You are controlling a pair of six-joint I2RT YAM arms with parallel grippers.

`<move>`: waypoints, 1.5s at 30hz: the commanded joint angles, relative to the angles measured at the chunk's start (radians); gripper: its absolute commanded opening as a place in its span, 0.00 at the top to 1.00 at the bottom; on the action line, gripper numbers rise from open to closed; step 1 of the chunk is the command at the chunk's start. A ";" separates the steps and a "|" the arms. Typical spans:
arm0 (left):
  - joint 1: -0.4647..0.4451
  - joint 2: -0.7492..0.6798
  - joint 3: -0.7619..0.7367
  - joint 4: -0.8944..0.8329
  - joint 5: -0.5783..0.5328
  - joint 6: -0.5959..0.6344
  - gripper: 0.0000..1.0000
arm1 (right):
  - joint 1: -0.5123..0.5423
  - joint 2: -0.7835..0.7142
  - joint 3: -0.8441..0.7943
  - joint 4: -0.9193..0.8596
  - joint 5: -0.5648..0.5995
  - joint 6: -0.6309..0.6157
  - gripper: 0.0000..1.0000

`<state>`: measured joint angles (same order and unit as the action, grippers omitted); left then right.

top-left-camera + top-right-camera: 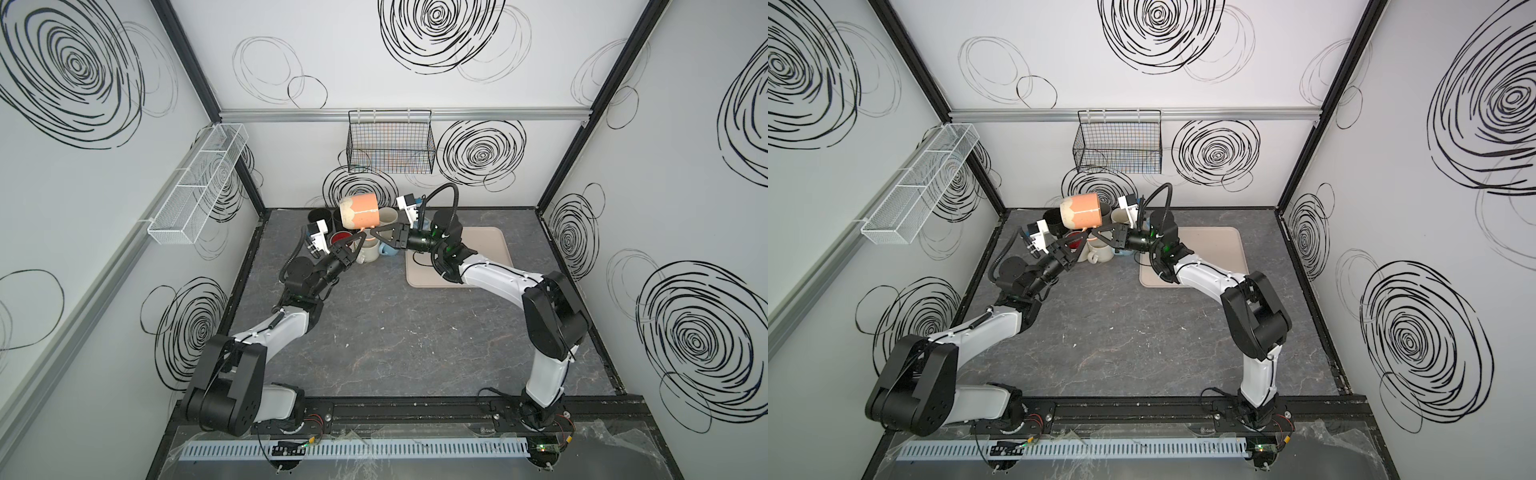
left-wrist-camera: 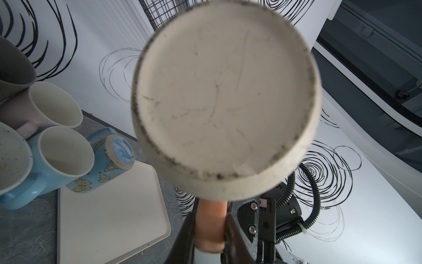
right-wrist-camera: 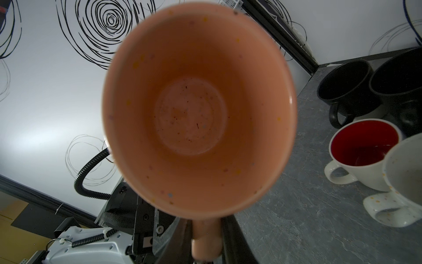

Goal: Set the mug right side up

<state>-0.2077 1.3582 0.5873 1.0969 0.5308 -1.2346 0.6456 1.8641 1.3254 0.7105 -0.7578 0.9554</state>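
The left gripper (image 1: 360,239) and right gripper (image 1: 375,231) both had jaws clamped on the sideways peach mug's (image 1: 359,211) handle (image 2: 211,226). Any slip risked dropping it onto the white mug (image 1: 368,253) below.

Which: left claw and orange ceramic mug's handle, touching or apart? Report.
Touching. Left wrist view: the left claw clamps the handle of the orange ceramic mug, no gap.

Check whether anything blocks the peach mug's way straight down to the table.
The peach mug hangs on its side roughly above the red-lined mug and a white mug, which stand in its way. Neither left gripper nor right gripper is blocked: both flank its handle.
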 commanded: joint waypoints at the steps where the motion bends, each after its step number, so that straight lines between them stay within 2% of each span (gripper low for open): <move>1: -0.031 -0.011 0.007 0.208 0.045 -0.012 1.00 | 0.014 0.018 0.046 0.073 -0.005 0.014 0.77; 8: -0.031 -0.019 -0.002 0.196 0.043 0.000 1.00 | 0.017 0.026 0.064 0.069 -0.005 0.019 0.67; 10: -0.029 -0.019 -0.004 0.193 0.043 0.002 1.00 | 0.020 0.029 0.070 0.066 -0.007 0.019 0.68; 14: -0.019 -0.031 -0.016 0.191 0.040 0.004 1.00 | 0.022 0.031 0.069 0.065 -0.003 0.020 0.87; 19: 0.001 -0.064 -0.030 0.150 0.044 0.022 1.00 | 0.023 0.023 0.067 0.049 0.010 0.005 1.00; 21: 0.011 -0.093 -0.032 0.104 0.048 0.048 0.79 | 0.025 0.021 0.072 0.028 0.021 -0.009 1.00; 23: 0.033 -0.134 -0.032 0.020 0.057 0.093 0.64 | 0.031 0.020 0.088 -0.034 0.043 -0.043 1.00; 25: 0.066 -0.187 -0.035 -0.090 0.061 0.147 0.58 | 0.043 0.021 0.115 -0.125 0.071 -0.093 1.00; 27: 0.111 -0.254 -0.035 -0.256 0.058 0.230 0.54 | 0.059 0.027 0.149 -0.250 0.125 -0.158 1.00; 30: 0.190 -0.367 -0.004 -0.615 0.021 0.411 0.51 | 0.101 0.050 0.234 -0.477 0.260 -0.286 1.00; 32: 0.245 -0.447 0.024 -0.849 -0.045 0.533 0.50 | 0.135 0.089 0.311 -0.628 0.358 -0.355 1.00; 35: 0.325 -0.550 0.046 -1.089 -0.155 0.647 0.47 | 0.193 0.173 0.437 -0.781 0.474 -0.438 1.00; 38: 0.401 -0.627 0.028 -1.189 -0.205 0.670 0.45 | 0.252 0.280 0.570 -0.873 0.564 -0.503 1.00; 42: 0.494 -0.657 -0.001 -1.255 -0.170 0.642 0.44 | 0.306 0.436 0.726 -0.892 0.660 -0.573 1.00; 45: 0.557 -0.651 -0.023 -1.277 -0.125 0.617 0.44 | 0.324 0.589 0.952 -0.992 0.700 -0.598 1.00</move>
<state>0.3084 0.7044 0.5888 -0.1043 0.3809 -0.6350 0.9554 2.4157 2.1170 -0.2577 -0.1436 0.4393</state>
